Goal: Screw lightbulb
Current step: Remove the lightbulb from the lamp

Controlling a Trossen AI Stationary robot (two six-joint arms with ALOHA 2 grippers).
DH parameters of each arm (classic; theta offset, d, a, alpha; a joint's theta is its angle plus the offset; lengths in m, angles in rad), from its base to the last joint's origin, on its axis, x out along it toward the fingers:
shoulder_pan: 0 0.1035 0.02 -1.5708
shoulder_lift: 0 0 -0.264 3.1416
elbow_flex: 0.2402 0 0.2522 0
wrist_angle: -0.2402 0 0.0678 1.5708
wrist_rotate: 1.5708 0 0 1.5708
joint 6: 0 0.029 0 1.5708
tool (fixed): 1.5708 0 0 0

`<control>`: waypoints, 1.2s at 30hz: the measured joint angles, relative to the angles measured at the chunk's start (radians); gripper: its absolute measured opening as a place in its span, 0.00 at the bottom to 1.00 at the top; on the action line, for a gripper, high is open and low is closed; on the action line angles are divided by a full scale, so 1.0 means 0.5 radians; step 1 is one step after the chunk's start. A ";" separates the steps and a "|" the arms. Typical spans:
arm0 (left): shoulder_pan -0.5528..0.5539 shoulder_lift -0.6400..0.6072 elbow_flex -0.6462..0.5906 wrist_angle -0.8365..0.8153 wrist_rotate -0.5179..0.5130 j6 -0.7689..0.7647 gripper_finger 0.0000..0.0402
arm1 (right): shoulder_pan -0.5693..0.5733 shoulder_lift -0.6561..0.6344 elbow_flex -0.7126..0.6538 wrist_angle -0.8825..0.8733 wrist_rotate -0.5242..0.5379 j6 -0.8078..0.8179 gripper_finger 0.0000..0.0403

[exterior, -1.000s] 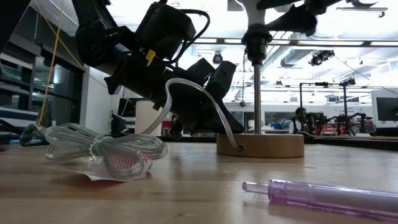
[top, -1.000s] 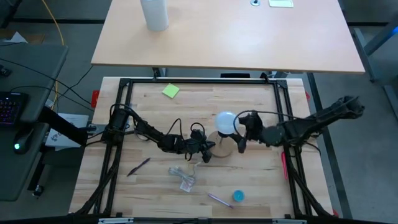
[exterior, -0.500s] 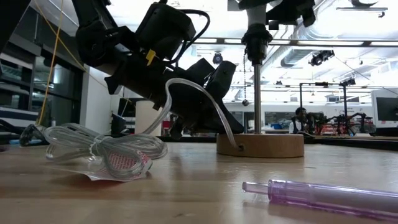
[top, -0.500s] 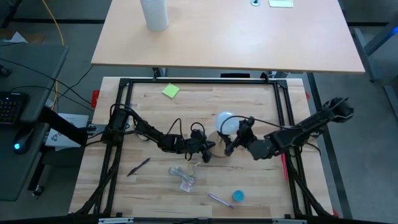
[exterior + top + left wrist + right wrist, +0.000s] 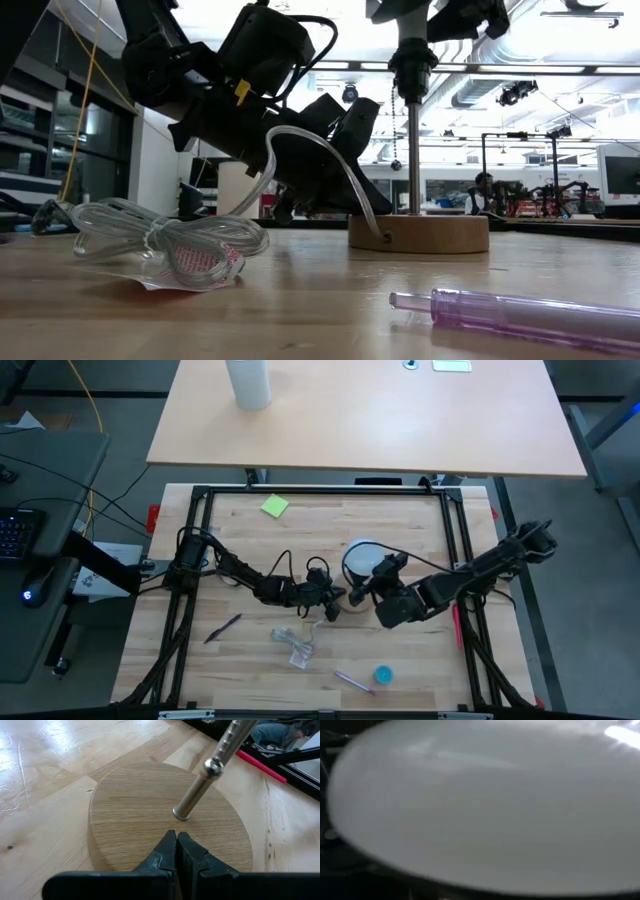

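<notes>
Table [image 5: 400, 525] of pale wood is the biggest thing you see, w/ a black frame round it. Two dark arms reach in over it, L arm from 9 o'clock, R arm from 3 o'clock.

Your right gripper [image 5: 362, 568] sits near the middle of the table, a bit toward 3 o'clock. Its fingers are spread wide around the lightbulb [image 5: 358, 554]. In the right wrist view the white globe [image 5: 485, 805] fills almost the whole pic, so the bulb is right up close between the fingers. You can't tell if the pads touch it. From the low cam, the gripper [image 5: 432, 14] is up top over the black socket [image 5: 413, 60] on its metal pole [image 5: 413, 150].

Your left gripper [image 5: 335, 605] is low, at about 9 o'clock of the round wooden base [image 5: 358, 598]. Its fingers [image 5: 170, 852] are pressed together w/ nothing between them, tips right at the edge of the wood disc [image 5: 135, 805].

Clear tube in a bag [image 5: 170, 240] lies toward 6 o'clock of the left gripper. Tall white cylinder [image 5: 248, 380] stands on the far desk at 12 o'clock. Purple pen [image 5: 520, 310] lies near the 6 o'clock edge. Light green sticky note [image 5: 274, 506] is at 11 o'clock. Small blue cap [image 5: 383, 675] sits at 6 o'clock, just beside the pen [image 5: 352, 680].
</notes>
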 joint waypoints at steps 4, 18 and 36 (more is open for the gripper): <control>0.000 0.000 0.000 0.000 0.001 -0.001 0.00 | 0.002 -0.004 0.004 -0.116 0.002 0.191 0.77; 0.000 0.000 0.000 0.002 0.001 -0.001 0.00 | 0.035 -0.004 0.005 -0.291 -0.012 0.285 0.34; -0.001 0.000 0.000 0.000 0.005 -0.001 0.00 | 0.045 -0.016 0.014 -0.183 -0.413 -0.416 0.34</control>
